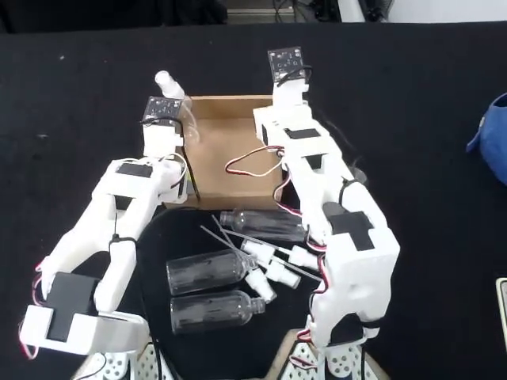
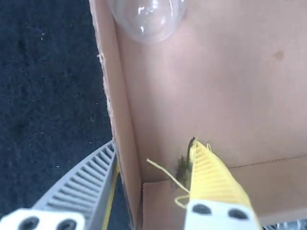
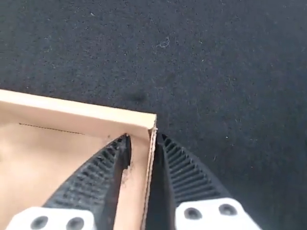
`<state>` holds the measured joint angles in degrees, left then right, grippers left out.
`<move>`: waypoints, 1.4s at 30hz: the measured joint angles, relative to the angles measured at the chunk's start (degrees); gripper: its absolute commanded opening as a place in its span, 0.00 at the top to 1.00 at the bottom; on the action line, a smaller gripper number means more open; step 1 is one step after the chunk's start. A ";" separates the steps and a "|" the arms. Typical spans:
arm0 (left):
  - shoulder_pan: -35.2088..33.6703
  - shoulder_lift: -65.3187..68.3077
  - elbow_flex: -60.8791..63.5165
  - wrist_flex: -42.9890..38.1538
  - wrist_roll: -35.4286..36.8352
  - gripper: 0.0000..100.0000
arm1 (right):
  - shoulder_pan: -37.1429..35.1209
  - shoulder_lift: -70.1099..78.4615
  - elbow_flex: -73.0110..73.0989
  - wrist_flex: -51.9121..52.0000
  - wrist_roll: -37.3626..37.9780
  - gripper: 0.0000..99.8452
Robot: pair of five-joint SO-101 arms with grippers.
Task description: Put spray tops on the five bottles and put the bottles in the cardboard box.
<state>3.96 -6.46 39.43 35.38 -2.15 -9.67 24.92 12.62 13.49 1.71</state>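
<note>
Astride both side walls of a cardboard box [image 1: 230, 150] on a black tabletop [image 1: 412, 103].
Pinching the right wall near the far corner with the right hand [image 3: 143, 139], clenched on the card; straddling the left wall with the left hand [image 2: 153, 143], released, one finger inside, one outside. Inside, at the far left corner: one capped bottle [image 2: 146, 17]. Just in front of the box, lying uncapped: three bottles [image 1: 212, 271] among loose spray tops [image 1: 273, 265].

Arms extended, left gripper [image 2: 153, 143] spread, right gripper [image 3: 143, 138] clamped
</note>
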 measured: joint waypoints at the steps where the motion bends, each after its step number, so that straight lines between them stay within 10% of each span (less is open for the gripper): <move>1: 0.00 0.00 0.00 0.00 0.00 0.89 | 0.00 0.00 0.00 0.00 0.00 0.93; 15: -3.25 0.00 0.09 0.00 -0.26 0.89 | -0.62 0.00 0.00 0.00 0.00 0.92; 25: -3.34 0.00 0.09 0.00 -0.26 0.88 | -0.97 0.00 0.00 0.35 0.00 0.71; 32: -3.43 0.00 -1.05 0.26 -0.26 0.75 | -1.05 -3.08 0.00 5.54 0.00 0.71; 42: -4.04 0.00 -13.36 13.71 -0.35 0.77 | -0.79 -17.23 0.00 17.05 0.00 0.71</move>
<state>-0.09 -6.46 26.07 49.10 -2.51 -10.46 7.69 12.62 30.55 1.71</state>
